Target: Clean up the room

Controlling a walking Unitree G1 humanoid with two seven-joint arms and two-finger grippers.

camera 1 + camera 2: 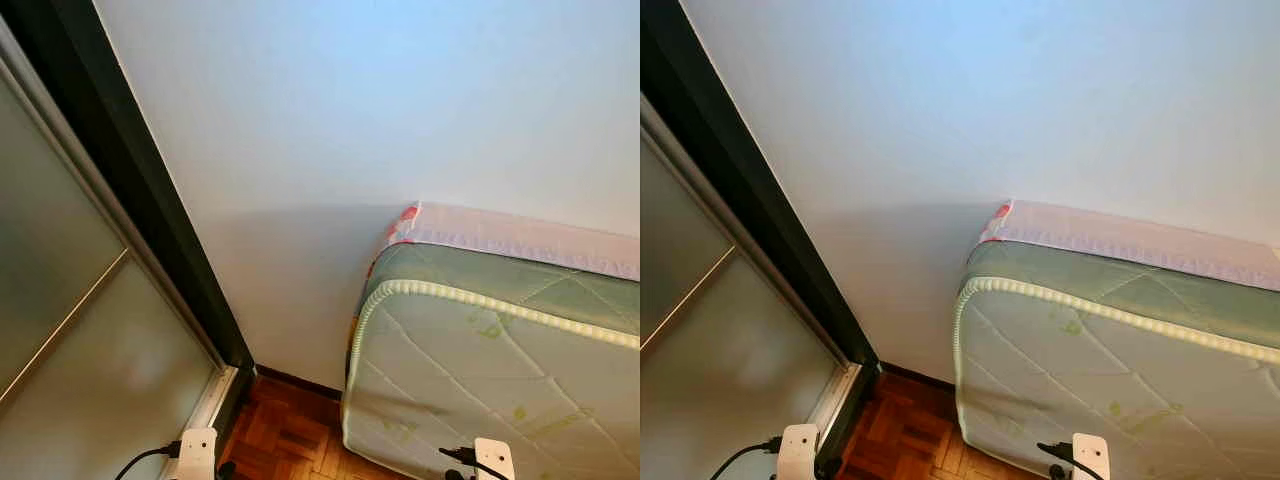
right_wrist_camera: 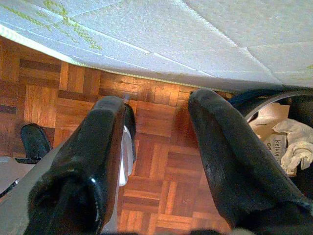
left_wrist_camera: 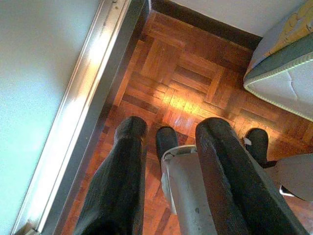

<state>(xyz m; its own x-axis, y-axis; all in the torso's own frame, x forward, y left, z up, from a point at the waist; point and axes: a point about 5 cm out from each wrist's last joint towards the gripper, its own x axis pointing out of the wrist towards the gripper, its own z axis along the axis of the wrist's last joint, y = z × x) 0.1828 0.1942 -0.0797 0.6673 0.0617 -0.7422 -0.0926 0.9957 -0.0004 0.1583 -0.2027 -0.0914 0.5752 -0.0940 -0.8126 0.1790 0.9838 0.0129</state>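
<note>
Currently both grippers, left (image 3: pixel 168 161) and right (image 2: pixel 154 147), hang open and empty above parquet (image 3: pixel 186 88) beside mattress (image 1: pixel 480 370); robot should turn slowly, scanning for clutter.

Mattress (image 1: pixel 480 370) on edge against wall (image 1: pixel 350 110), sliding door (image 1: pixel 70 330) left, perhaps a bin (image 2: pixel 279 132) beside mattress.

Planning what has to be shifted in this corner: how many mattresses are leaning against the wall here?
1. The mattress, quilted with a green border, stands on edge on the parquet floor, leaning on the white wall at the robot's right. Another could be hidden behind it.
</note>
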